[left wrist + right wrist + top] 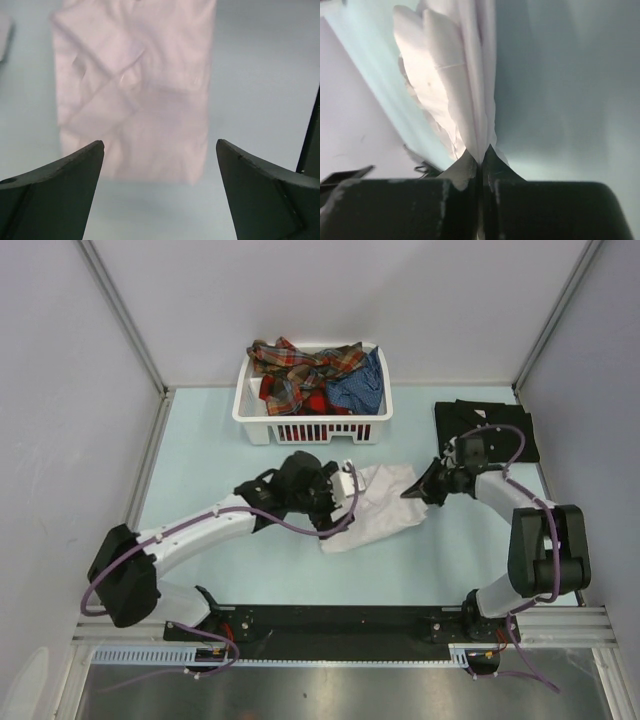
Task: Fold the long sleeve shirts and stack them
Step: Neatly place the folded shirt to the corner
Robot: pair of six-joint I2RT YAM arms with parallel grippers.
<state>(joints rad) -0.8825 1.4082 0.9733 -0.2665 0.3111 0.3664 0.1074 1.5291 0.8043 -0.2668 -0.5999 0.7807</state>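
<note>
White shirt (385,502) lies rumpled and partly folded in the middle of the pale blue table (200,460). From above its left part is hidden under the left gripper (335,502). That gripper hangs over the cloth with jaws spread wide and nothing between them. Its wrist view is blurred, so the folds are hard to read. The right gripper (408,492) is clenched on the shirt's right edge, with thin layers of cloth rising from between its tips. A folded black shirt (460,415) lies at the far right, partly covered by the right arm. Behind stands a white basket (245,415) heaped with plaid shirts (300,365) and a blue one (360,390). How many plaid ones there are cannot be told.
</note>
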